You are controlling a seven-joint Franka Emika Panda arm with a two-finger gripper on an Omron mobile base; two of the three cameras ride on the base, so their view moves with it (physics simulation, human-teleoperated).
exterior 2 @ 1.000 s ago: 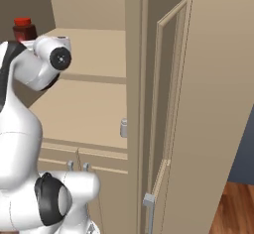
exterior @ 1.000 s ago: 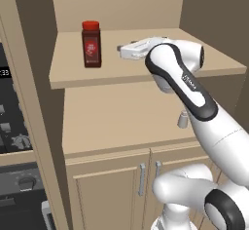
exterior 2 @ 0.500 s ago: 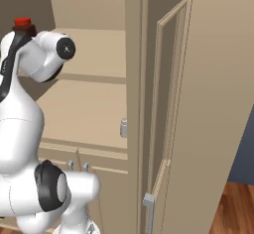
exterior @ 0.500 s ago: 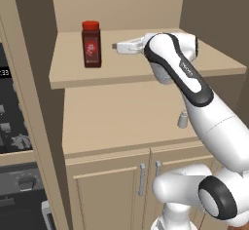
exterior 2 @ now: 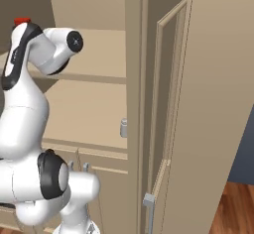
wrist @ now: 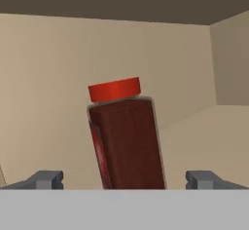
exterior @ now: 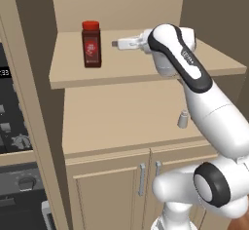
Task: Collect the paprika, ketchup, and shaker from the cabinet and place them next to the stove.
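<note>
- The jaws (wrist: 125, 179) stand wide apart, holding nothing; the two grey fingertips (wrist: 46, 179) rise at either side of the hand view with open space between them
- The paprika (wrist: 124, 135) stands straight ahead of the jaws, centred in the gap between them, its dark red-brown body and red cap leaning a little in that view because the hand is rolled
- In the left base view the paprika (exterior: 91, 44) stands upright on the upper shelf (exterior: 146, 68) of the cabinet (exterior: 112, 126), and the jaws (exterior: 115, 43) point at it from the side, level with the upper half of the jar, near it but apart from it
- No fingertip touches the jar in any view
- The shaker (exterior: 183, 119) stands on the lower shelf, well below the jaws and behind the forearm; in the right base view the shaker (exterior 2: 124, 127) sits at the shelf's near edge, just beside the cabinet's upright post
- In the right base view the paprika's red cap (exterior 2: 21, 21) peeks over the arm's wrist; the rest of the jar is hidden there
- Two small doors with metal bar handles (exterior: 141, 179) close the cabinet below the lower shelf
- A dark appliance panel (exterior: 12, 126), possibly an oven front, stands beside the cabinet, far from the jaws on the paprika's side
</note>
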